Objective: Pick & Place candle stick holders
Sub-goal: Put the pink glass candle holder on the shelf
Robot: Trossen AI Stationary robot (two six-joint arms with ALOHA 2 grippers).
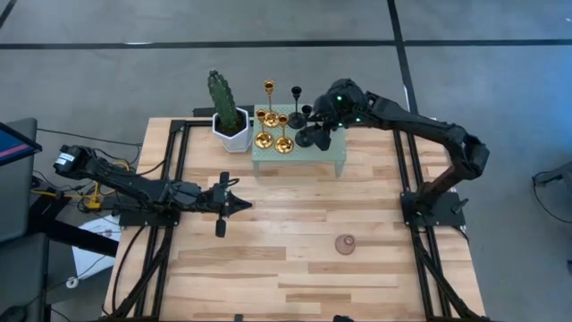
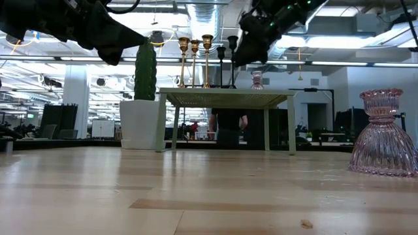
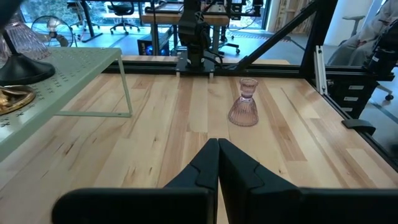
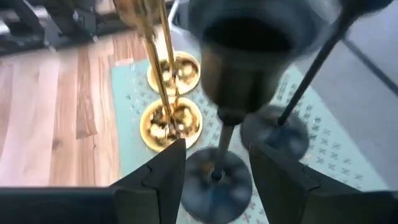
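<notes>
On the pale green stand (image 1: pixel 332 154) at the table's far side stand three gold candle stick holders (image 1: pixel 268 125), two black ones and a pink glass one (image 2: pixel 257 79). My right gripper (image 4: pixel 217 149) hangs open above the stand. Its fingers stand on either side of the thin stem of a black holder (image 4: pixel 221 130) without touching it. That holder rests upright on its round base (image 4: pixel 214 180). Another pink glass holder (image 1: pixel 345 243) stands on the wooden table, near and to the right. My left gripper (image 3: pixel 217 163) hovers shut at mid-left (image 1: pixel 234 204), pointing level toward it.
A green cactus in a white pot (image 1: pixel 229 121) stands just left of the stand. The second black holder (image 4: pixel 277 134) and the gold bases (image 4: pixel 171 121) crowd close around my right fingers. Black frame rails (image 1: pixel 170 179) run along both sides of the table.
</notes>
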